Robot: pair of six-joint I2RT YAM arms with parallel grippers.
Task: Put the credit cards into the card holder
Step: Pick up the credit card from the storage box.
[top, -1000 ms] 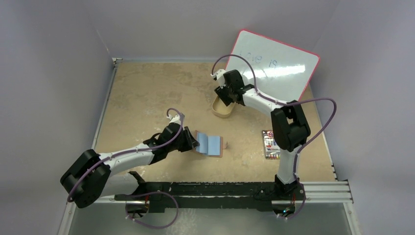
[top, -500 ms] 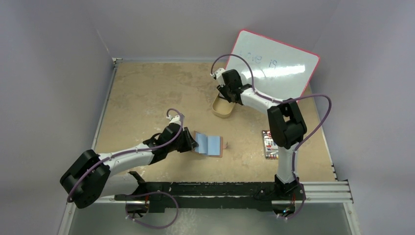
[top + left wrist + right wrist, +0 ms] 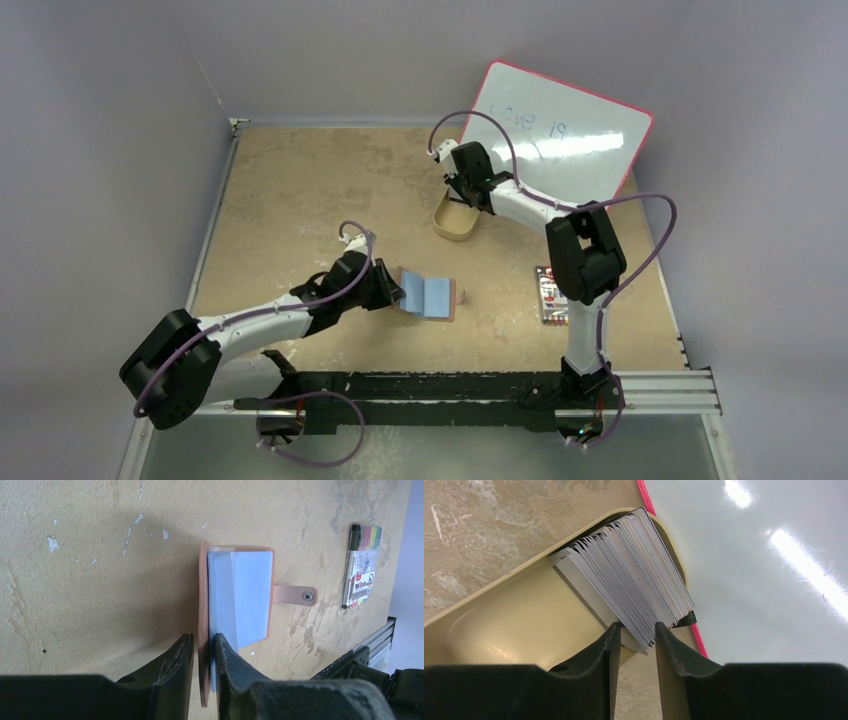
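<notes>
The card holder (image 3: 432, 295) lies open on the table, reddish-brown leather with light blue sleeves inside (image 3: 240, 595) and a snap tab (image 3: 295, 595) on the right. My left gripper (image 3: 395, 290) is part open around its raised left cover (image 3: 204, 645). The credit cards (image 3: 634, 580), a thick whitish-grey stack, stand on edge in the tan oval tray (image 3: 514, 615). My right gripper (image 3: 457, 198) hangs over the tray, its jaws a narrow gap apart (image 3: 636, 630). The jaws straddle the near corner of several cards. I cannot tell whether the pads touch them.
A white board with a pink rim (image 3: 570, 130) leans behind the tray (image 3: 455, 228) and shows in the right wrist view (image 3: 764, 555). A pack of coloured markers (image 3: 551, 295) lies right of the card holder, also in the left wrist view (image 3: 362, 570).
My right gripper has shifted slightly back and left over the tray. The left gripper and the card holder have not moved.
</notes>
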